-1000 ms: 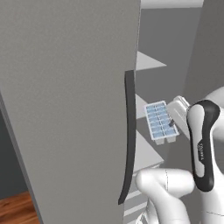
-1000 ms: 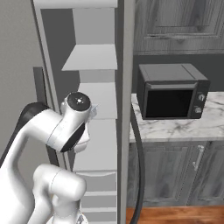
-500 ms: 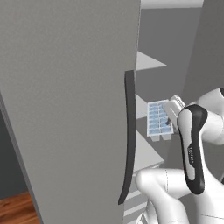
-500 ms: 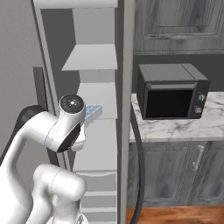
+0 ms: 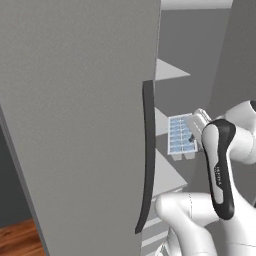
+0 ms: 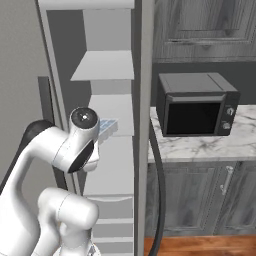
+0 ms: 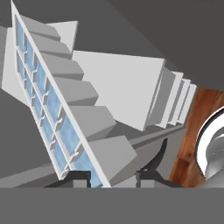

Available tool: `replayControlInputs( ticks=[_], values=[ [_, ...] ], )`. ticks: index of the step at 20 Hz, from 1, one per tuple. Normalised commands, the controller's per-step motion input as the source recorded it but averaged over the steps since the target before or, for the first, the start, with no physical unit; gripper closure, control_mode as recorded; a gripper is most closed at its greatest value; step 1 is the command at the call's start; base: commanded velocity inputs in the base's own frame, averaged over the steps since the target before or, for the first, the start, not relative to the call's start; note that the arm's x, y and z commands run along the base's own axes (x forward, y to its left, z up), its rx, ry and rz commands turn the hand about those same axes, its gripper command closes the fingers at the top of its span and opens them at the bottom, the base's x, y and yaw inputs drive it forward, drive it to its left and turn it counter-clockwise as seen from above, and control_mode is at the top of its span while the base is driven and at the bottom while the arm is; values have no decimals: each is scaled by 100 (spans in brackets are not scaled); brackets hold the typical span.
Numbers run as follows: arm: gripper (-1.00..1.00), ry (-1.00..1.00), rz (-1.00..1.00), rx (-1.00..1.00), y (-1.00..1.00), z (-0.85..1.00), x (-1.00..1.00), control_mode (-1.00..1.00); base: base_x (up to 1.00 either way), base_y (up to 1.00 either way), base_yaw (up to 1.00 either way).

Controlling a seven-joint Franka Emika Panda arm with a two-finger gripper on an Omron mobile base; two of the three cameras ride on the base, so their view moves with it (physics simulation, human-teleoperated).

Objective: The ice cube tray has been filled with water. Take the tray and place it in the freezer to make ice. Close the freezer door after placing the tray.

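The end effector (image 7: pixel 113 175) is pinched on the near end of the ice cube tray (image 5: pixel 181 135), one dark fingertip (image 7: pixel 78 176) on each side of the tray's rim. The tray sits in the air inside the open freezer (image 6: pixel 112 65), above a white shelf (image 5: pixel 169 176) and beside the front edge of another shelf (image 6: pixel 116 116) — it touches neither as far as the views show. The water (image 7: pixel 53 103) fills the square cells, pale blue and glossy, and the tray looks roughly level in the left base view. The freezer door (image 5: pixel 75 110) stands swung open at the left, its long dark handle (image 5: pixel 146 155) running down its edge. White drawers (image 6: pixel 107 225) stack below the shelves. To the right a dark microwave (image 6: pixel 197 104) rests on the marble tabletop (image 6: pixel 210 146), near its left edge, with grey cabinets (image 6: pixel 200 200) underneath.
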Motion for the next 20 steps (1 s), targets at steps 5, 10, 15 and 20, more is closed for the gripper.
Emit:
replayControlInputs(
  ticks=[5, 10, 15, 20],
  values=[
    [100, 0, 1, 0, 0, 0, 35, -100, 0, 0, 0],
    [100, 0, 0, 0, 0, 0, 31, -100, 0, 0, 0],
    [100, 0, 0, 0, 0, 0, 22, -100, 0, 0, 0],
    [100, 0, 2, 0, 0, 0, 26, -100, 0, 0, 0]
  ],
)
